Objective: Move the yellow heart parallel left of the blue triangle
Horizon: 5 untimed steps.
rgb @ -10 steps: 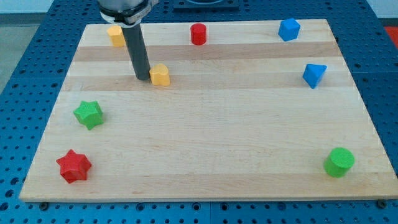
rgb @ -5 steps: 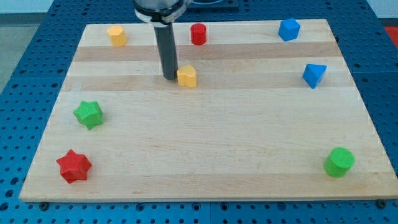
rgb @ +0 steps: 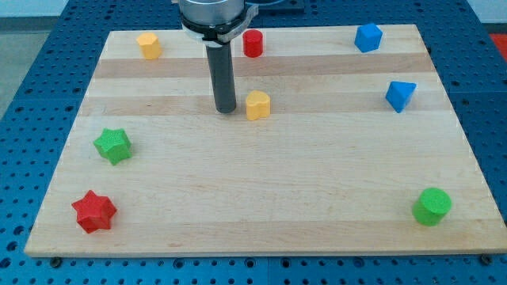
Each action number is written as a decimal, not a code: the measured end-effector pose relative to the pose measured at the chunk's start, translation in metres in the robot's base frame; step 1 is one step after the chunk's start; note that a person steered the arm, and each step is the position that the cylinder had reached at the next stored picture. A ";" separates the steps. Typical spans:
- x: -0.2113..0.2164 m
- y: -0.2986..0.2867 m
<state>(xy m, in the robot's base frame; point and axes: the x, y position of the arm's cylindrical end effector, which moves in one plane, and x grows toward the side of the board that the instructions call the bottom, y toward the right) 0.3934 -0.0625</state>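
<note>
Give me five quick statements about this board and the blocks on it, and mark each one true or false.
1. My tip is just to the view's left of the yellow heart. True.
2. The blue triangle sits near the board's left edge. False: it is near the right edge.
3. The red star lies below the green star in the view. True.
4. The red cylinder is at the view's bottom right. False: it is near the top edge; the green cylinder is at bottom right.
5. The yellow heart touches the blue triangle. False: they are well apart.
</note>
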 end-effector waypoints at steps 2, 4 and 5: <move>0.008 0.014; 0.008 0.016; 0.008 0.036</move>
